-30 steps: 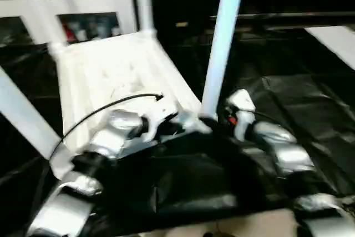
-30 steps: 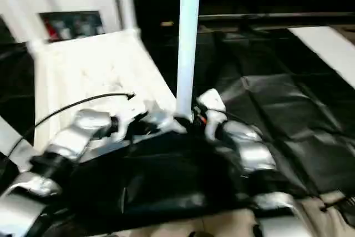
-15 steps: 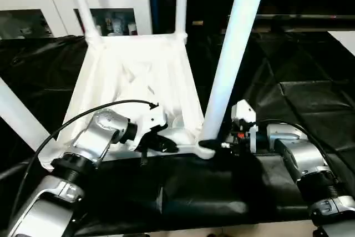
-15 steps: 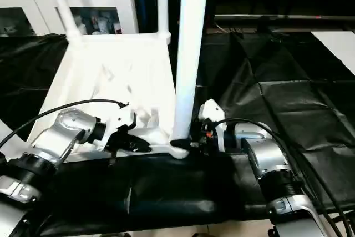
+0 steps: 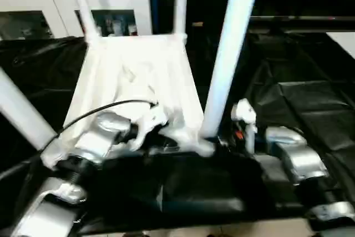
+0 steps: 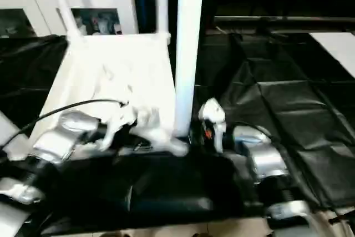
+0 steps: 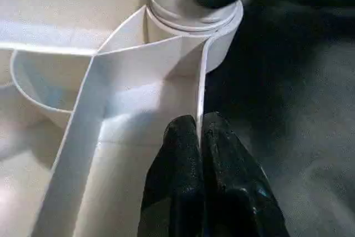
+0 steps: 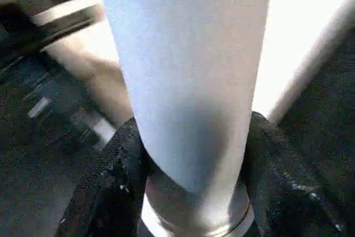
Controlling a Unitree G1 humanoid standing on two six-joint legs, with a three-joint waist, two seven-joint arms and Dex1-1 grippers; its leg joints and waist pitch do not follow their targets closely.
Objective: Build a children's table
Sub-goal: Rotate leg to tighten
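Since a second ago the right gripper [image 8: 191, 192] has narrowed around the near leg [image 5: 227, 59]; its fingers [image 8: 111, 187] now sit on either side of the tube just above the corner socket [image 7: 194, 20]. Upside down on the black sheet [image 5: 310, 98], the top [image 5: 138, 76] lies ahead of both arms. At that corner the left gripper [image 7: 201, 137] is clamped on a thin rib [image 7: 201, 87] of the underside.
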